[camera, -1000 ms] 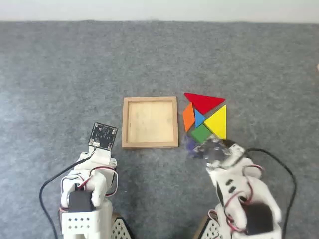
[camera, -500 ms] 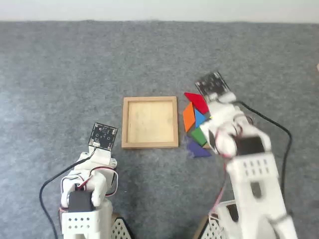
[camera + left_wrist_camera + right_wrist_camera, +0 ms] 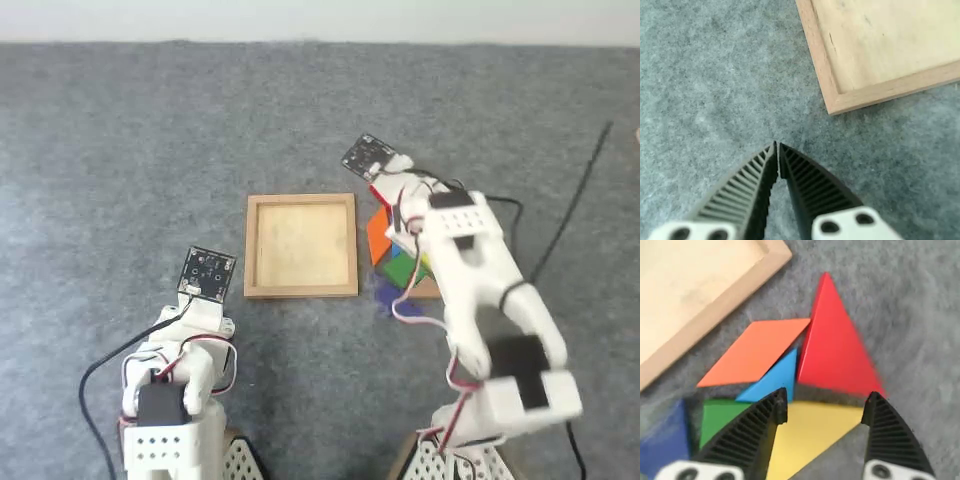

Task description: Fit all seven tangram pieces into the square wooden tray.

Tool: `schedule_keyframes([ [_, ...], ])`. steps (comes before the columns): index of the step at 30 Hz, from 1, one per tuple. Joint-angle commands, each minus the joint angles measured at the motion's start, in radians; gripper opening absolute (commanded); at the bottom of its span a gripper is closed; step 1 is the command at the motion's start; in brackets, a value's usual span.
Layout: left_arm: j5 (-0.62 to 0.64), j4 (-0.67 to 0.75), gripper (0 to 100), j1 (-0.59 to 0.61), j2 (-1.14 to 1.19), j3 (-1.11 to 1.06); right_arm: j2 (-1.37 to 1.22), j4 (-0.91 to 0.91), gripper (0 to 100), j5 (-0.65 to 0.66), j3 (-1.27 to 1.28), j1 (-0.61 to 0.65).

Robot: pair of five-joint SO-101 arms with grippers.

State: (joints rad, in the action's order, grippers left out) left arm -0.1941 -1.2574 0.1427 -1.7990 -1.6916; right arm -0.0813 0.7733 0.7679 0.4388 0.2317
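Observation:
The square wooden tray (image 3: 300, 289) lies mid-table with nothing in it. Right of it the pieces cluster on the carpet: orange parallelogram (image 3: 377, 233), green piece (image 3: 400, 268) and a dark blue piece (image 3: 386, 294). My right arm (image 3: 460, 245) stretches over them. My right gripper (image 3: 826, 400) is open above the seam between the red triangle (image 3: 832, 352) and the yellow triangle (image 3: 807, 432), holding nothing. Beside them lie the orange parallelogram (image 3: 755, 352), a small blue triangle (image 3: 772, 382) and the green piece (image 3: 720, 415). My left gripper (image 3: 776, 146) is shut just off the tray's corner (image 3: 835, 102).
Grey carpet covers the table, with open room left of and behind the tray. The left arm (image 3: 185, 370) sits folded at the front left. A black cable (image 3: 570, 215) from the right arm loops over the right side.
The right arm swung up from the table's front and out over the piece cluster, ending farther left above the red and yellow triangles. The left arm has not moved.

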Motion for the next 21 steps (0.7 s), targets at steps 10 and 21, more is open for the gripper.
schedule_keyframes([
  [10,-0.006,-0.005,1,0.000,-0.014,0.008,-0.240,0.116,25.2,0.212,-0.345,-0.030],
  [21,-0.006,-0.005,1,0.000,-0.014,0.008,-0.401,0.260,25.2,0.416,-0.463,-0.079],
])
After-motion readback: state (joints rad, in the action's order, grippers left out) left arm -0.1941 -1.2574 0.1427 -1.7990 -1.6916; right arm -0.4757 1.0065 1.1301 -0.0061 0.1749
